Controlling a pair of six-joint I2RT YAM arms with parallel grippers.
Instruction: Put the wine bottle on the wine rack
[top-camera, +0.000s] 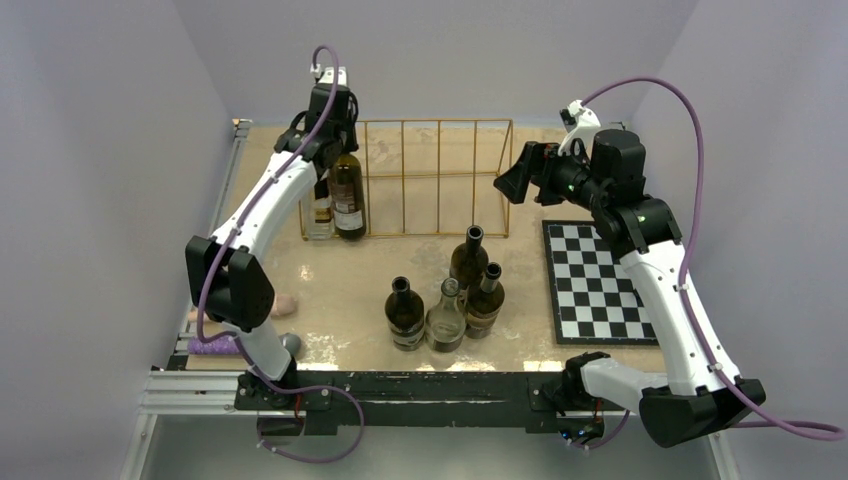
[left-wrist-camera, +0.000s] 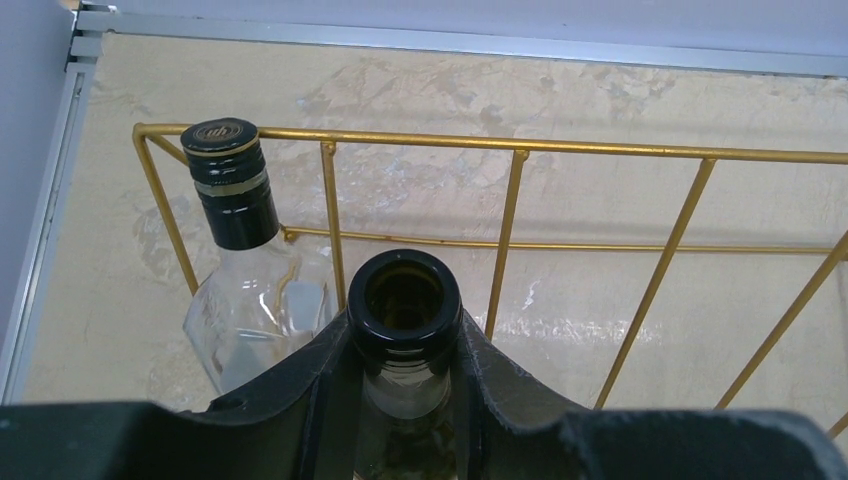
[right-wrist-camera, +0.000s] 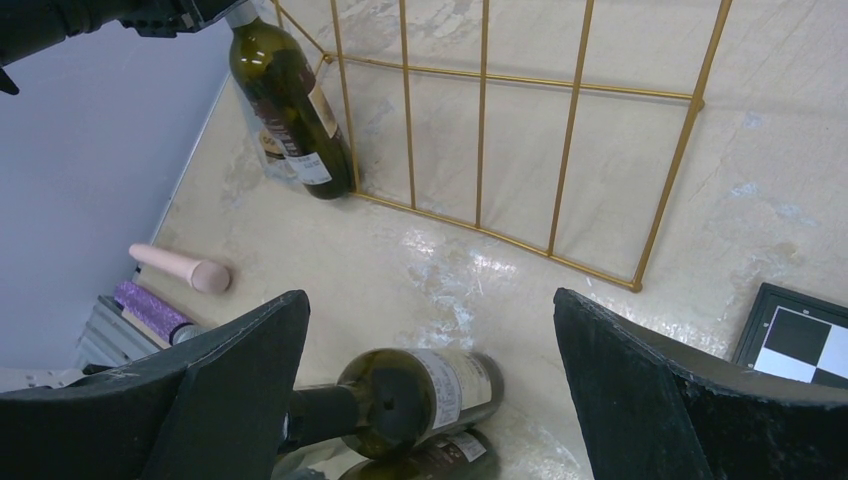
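My left gripper (top-camera: 335, 118) is shut on the neck of a dark green wine bottle (top-camera: 347, 195), holding it upright at the left end of the gold wire wine rack (top-camera: 440, 180). In the left wrist view the fingers (left-wrist-camera: 330, 380) clamp the neck just under the open mouth of this bottle (left-wrist-camera: 405, 300), which sits between two rack dividers (left-wrist-camera: 505, 230). A clear bottle with a black cap (left-wrist-camera: 235, 180) stands in the leftmost slot beside it. My right gripper (top-camera: 508, 182) is open and empty, hovering off the rack's right end.
Several upright bottles (top-camera: 445, 300) stand grouped at the table's middle front; one (right-wrist-camera: 420, 395) shows below my right gripper (right-wrist-camera: 430, 300). A checkerboard mat (top-camera: 595, 280) lies at the right. A pink cylinder (right-wrist-camera: 180, 268) and a purple roll (right-wrist-camera: 150, 310) lie at the left edge.
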